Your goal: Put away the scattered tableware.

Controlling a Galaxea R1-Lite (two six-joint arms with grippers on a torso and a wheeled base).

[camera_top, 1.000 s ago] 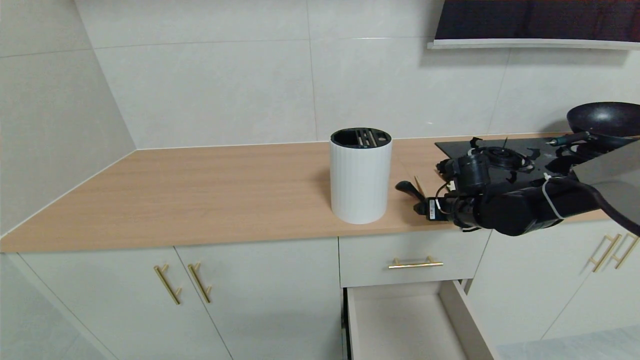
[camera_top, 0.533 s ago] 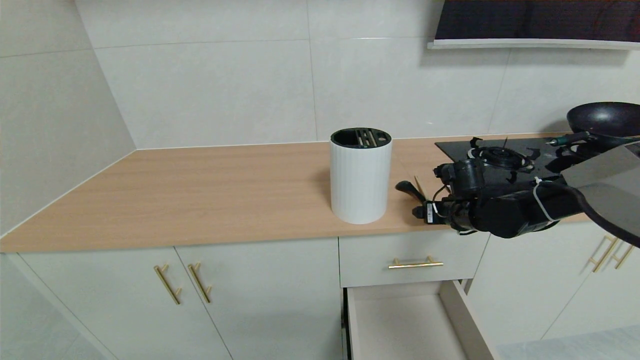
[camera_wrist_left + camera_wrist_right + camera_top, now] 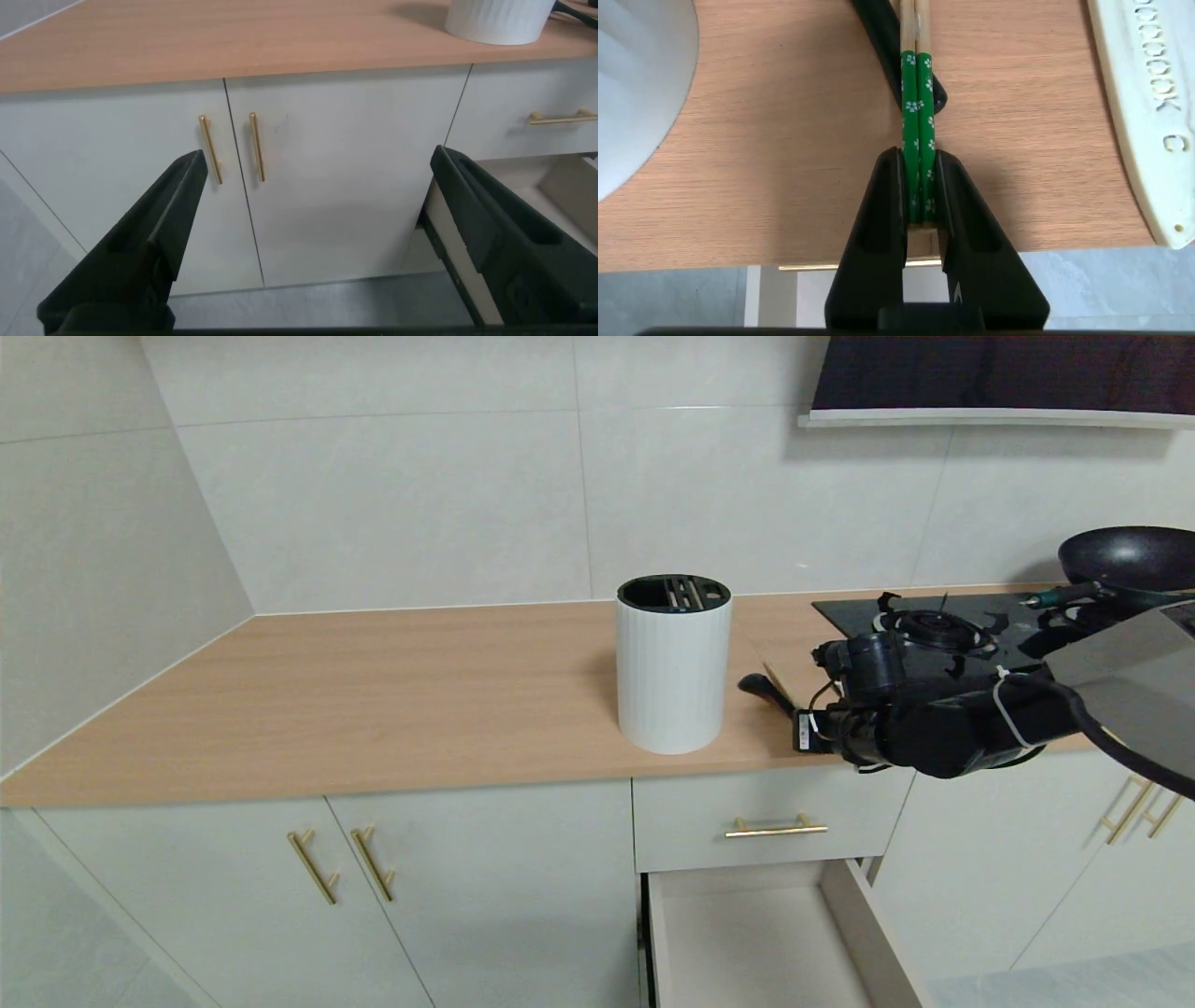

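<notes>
Head view: A white ribbed holder [image 3: 673, 663] with a black slotted top stands upright on the wooden worktop [image 3: 373, 700]. The right gripper [image 3: 795, 711] sits low over the worktop, just beside the holder on the stove side. A black utensil handle [image 3: 758, 686] lies between the holder and the gripper. A thin chopstick tip [image 3: 773, 674] shows just above that handle. Behind the arm is a black stove [image 3: 934, 627] bearing a dark pan [image 3: 1130, 556]. Below the worktop a drawer [image 3: 747, 933] is pulled open.

Left wrist view: The left gripper [image 3: 318, 177] has its fingers spread wide and holds nothing. It faces the cupboard doors [image 3: 346, 177] with gold handles, below the worktop edge.

Right wrist view: The right gripper [image 3: 918, 191] is closed tight on a pair of chopsticks [image 3: 918, 121] at their green patterned ends. The chopsticks run side by side across the black utensil, touching it. The holder's wall is near. Whether the chopsticks rest on the worktop cannot be determined.
</notes>
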